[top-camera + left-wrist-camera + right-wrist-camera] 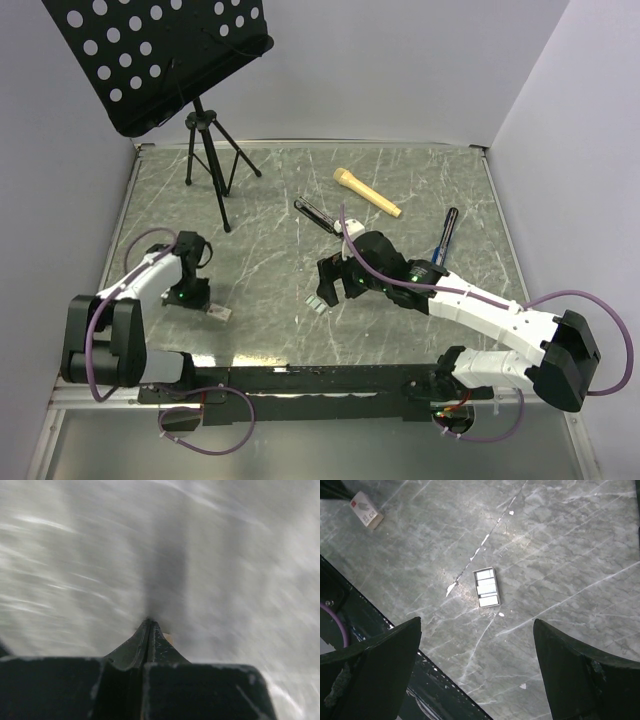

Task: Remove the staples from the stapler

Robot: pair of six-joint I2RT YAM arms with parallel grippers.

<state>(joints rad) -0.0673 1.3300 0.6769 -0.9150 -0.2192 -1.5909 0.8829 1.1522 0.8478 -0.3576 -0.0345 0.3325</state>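
The left arm (135, 285) and the right arm (495, 315) wear white link shells between bulky black joint housings; a purple cable (577, 293) loops along each, small green lights glow near the wrists, and the right gripper (476, 625) has dark, scuffed fingers (380, 665)

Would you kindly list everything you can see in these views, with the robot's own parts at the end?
stapler: one, black, slim, far middle of the table
staples: one small block, silvery-grey, flat on the table below the right gripper
small box: one, white with red print, on the table beside the left gripper
handle: one, tan, stick-like, far side, right of the stapler
pen: one, blue and black, right side of the table
music stand: one, black, perforated, on a tripod at the far left corner
table: one, grey marbled
left gripper: one, black, jaws shut, near left
right gripper: one, black, jaws open, above the staples
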